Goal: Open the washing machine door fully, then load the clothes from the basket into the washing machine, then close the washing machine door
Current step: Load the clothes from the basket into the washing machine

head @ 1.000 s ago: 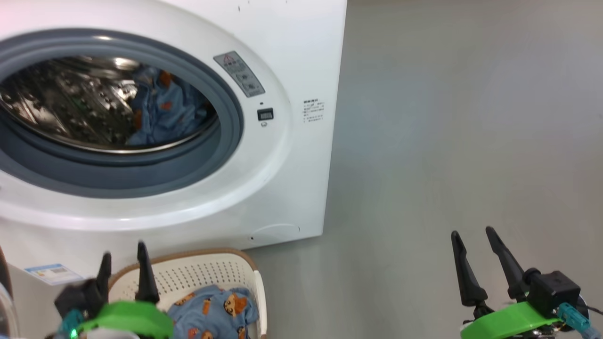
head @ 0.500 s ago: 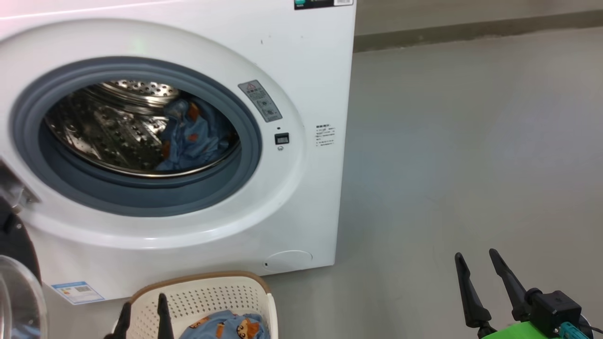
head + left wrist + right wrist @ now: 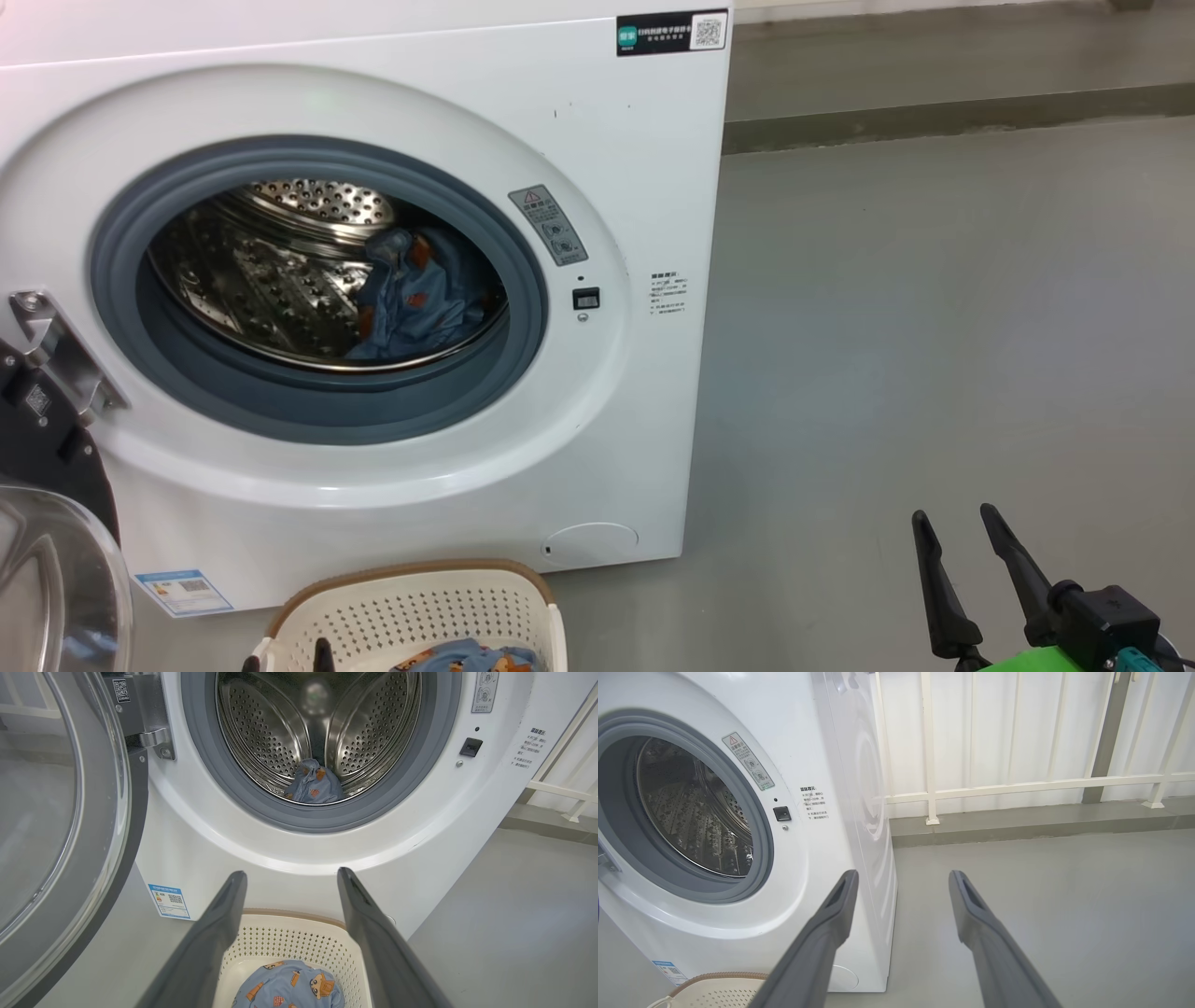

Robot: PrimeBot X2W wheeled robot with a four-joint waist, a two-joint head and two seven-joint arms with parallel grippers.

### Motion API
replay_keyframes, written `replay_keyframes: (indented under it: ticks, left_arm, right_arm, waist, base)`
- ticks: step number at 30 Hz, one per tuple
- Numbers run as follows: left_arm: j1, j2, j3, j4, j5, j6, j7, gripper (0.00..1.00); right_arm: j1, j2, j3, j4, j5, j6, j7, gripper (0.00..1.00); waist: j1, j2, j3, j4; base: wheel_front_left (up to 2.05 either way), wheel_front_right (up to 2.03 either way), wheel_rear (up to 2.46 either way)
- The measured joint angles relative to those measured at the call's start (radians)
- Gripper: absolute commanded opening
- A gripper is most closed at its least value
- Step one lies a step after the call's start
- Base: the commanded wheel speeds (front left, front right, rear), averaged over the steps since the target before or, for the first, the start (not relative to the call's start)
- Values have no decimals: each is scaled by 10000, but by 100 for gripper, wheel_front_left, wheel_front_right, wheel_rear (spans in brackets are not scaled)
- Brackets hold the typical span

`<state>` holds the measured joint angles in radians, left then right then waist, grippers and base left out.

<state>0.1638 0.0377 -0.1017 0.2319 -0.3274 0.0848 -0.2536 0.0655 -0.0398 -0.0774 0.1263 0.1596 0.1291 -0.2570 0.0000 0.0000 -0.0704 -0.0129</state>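
Camera tilted up; left end effector (image 3: pixel 290 872) and right end effector (image 3: pixel 902 873) gape, basket (image 3: pixel 280 942) before washing machine (image 3: pixel 644 187).

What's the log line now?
door open | loaded garment in drum | remaining garment in basket | left hand open | right hand open
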Motion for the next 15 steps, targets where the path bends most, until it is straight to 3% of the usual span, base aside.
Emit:
replay_keyframes:
  ticks: [15]
  left_arm:
    - [175, 180, -226, -75, -82, 75, 426, 100]
  right_arm:
    - [175, 0, 174, 40, -23, 0, 0, 100]
  waist:
    - [0, 0, 126, -157]
  base:
    - [0, 0, 0]
